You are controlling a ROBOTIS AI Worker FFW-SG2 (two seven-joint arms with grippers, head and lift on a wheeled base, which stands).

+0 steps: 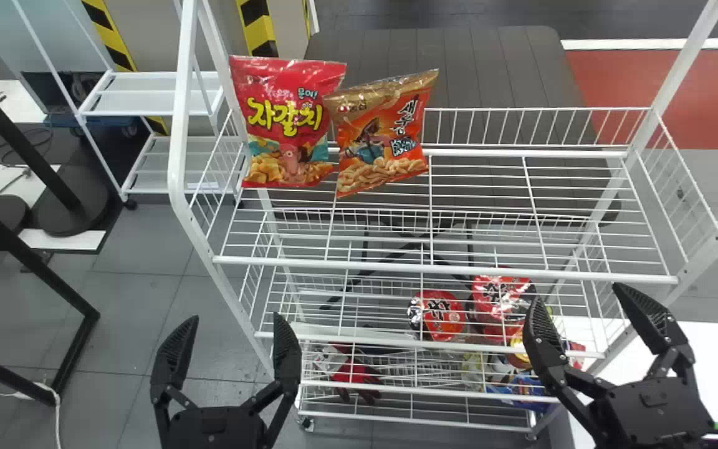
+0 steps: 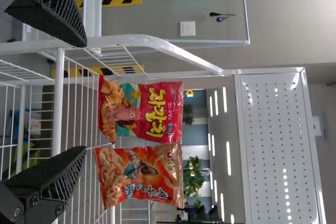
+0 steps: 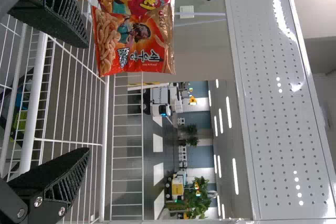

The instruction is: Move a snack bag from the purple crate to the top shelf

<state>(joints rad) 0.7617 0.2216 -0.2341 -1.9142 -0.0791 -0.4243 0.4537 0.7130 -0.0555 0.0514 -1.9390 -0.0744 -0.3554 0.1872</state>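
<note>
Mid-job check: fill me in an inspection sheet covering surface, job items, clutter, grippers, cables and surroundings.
Surface: white wire top shelf, railed at back and sides.
Job's things: red snack bag and orange snack bag side by side on the shelf's left part, the orange one tilted.
Clutter: red-lidded packages and other goods on lower shelves.
Grippers: left gripper and right gripper open, holding nothing, near the rack's front.
Cables: white cable at far left.
Surroundings: dark table behind.
</note>
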